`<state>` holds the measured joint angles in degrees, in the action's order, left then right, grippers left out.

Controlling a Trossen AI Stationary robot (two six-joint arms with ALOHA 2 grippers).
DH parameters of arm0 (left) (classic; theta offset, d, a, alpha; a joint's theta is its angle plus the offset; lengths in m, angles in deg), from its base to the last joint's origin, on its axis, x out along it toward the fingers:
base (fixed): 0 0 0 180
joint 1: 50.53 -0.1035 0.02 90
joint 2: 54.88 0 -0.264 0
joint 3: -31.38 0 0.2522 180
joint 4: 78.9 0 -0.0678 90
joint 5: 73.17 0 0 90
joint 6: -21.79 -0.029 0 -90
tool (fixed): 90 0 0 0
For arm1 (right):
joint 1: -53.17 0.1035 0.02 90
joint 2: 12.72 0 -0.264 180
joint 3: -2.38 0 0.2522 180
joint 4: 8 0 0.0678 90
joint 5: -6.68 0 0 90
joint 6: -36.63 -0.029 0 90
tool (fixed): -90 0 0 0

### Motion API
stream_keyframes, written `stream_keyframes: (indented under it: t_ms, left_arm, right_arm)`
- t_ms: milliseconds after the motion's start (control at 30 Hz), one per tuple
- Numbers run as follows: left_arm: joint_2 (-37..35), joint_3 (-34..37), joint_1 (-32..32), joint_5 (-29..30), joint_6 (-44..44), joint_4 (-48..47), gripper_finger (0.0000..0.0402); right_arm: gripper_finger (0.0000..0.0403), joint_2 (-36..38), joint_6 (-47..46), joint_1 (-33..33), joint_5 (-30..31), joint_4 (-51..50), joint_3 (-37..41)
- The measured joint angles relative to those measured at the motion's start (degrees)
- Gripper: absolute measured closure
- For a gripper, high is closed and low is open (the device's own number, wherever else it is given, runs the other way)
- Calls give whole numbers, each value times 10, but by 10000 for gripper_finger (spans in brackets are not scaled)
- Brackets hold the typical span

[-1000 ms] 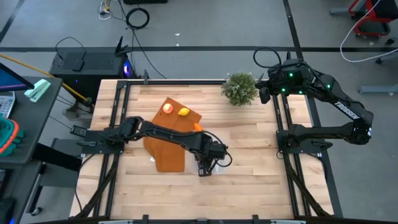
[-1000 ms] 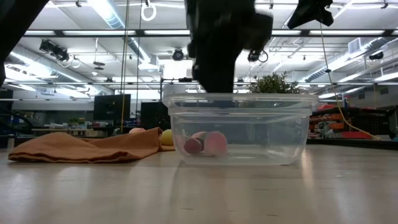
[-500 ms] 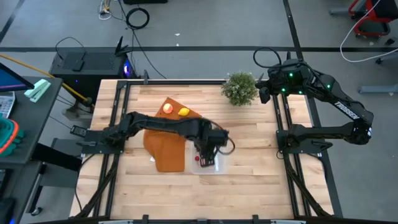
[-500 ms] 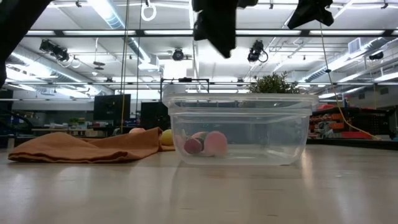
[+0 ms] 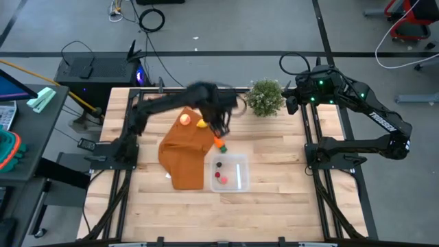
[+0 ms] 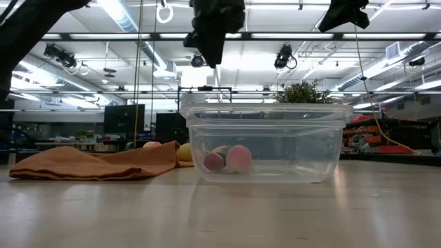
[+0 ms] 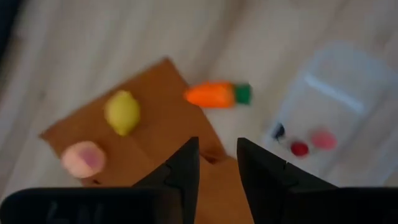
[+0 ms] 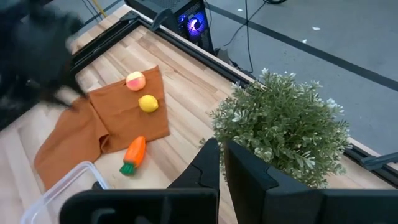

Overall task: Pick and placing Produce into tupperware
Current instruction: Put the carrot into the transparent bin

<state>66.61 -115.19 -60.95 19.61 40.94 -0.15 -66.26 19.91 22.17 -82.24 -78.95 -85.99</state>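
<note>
The clear tupperware sits on the wooden bench just beside the orange-brown cloth, and in it lie the small dark piece and the small red-pink piece, close together near the wall nearest the cloth; the low view shows a pink rounded shape against a darker one on the container's floor. The orange carrot with its green top lies on the bare wood at the cloth's edge, between the cloth and the tupperware, touching neither container wall. The yellow lemon and the red-yellow round fruit rest side by side on the far part of the cloth. The left pincer hangs above the cloth's far edge, near the lemon and the carrot; its wrist view shows the two dark fingers parted by a narrow gap, nothing between them and touching nothing. The right pincer waits raised at the bench's far right corner, beside the bushy potted plant, its fingers nearly closed and empty.
</note>
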Motion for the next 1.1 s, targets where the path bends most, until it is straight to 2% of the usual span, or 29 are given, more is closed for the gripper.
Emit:
stream_keyframes:
  t_ms: [300, 533, 700, 767, 967, 1100]
  left_arm:
    - [-72, 0, -109, -19, 12, 40, 321]
    - [-111, 0, -157, -43, 6, -25, 341]
    - [-164, 0, -175, -67, -3, -16, 351]
    - [-188, 0, -181, -69, -4, -15, 355]
    - [-240, 0, -184, -61, -20, 4, 367]
    - [-254, 0, -184, -40, -33, 1, 374]
  right_arm:
    - [401, 0, 0, 0, 0, 0, 0]
    - [401, 0, 3, 0, 0, 0, 0]
    - [401, 0, 0, 0, -1, 2, 0]
    - [401, -2, -5, 0, -15, 11, 0]
    - [401, -42, -23, 3, -121, 101, 0]
    - [401, -99, -48, 31, -131, 166, 0]
